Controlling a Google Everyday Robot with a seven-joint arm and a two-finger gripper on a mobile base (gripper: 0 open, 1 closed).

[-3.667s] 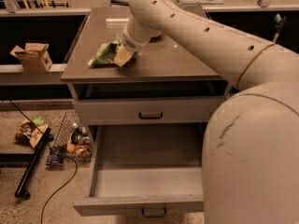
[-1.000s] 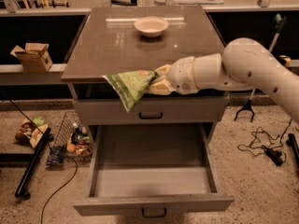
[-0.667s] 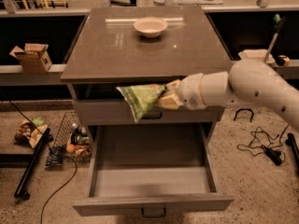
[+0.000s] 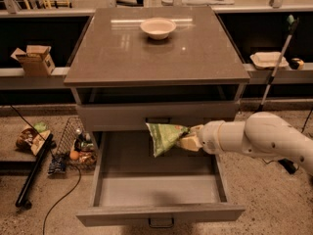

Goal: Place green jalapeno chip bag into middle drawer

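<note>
The middle drawer stands pulled open over a speckled floor, with a wire basket of clutter on the floor to its left. Behind it, the brown worktop carries a cream bowl. The end effector reaches in from the right, clamped on the green jalapeno chip bag, which hangs above the drawer's rear.

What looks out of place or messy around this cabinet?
The floor on both sides of the cabinet: a wire basket and loose packets lie on the left, cables on the right. The gripper holds the chip bag over the open drawer.
</note>
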